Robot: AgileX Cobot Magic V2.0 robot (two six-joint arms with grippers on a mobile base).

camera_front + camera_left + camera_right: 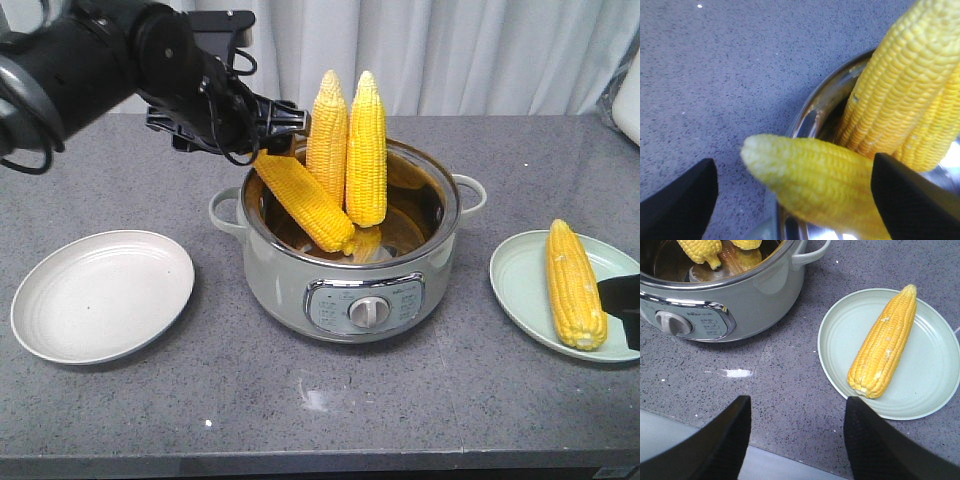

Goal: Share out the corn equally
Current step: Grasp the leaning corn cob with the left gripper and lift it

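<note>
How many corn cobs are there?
4 corn cobs: two upright in the electric pot, one leaning on its rim, one on the green plate. Pot's bottom partly hidden.

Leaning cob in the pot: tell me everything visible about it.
The leaning cob is bright yellow, with neat kernel rows and a paler, tapered tip. It lies tilted in the steel-lined pot, tip raised past the left rim, lower end down inside by the two upright cobs. The open left gripper straddles its tip. Whether a finger touches it cannot be told.
</note>
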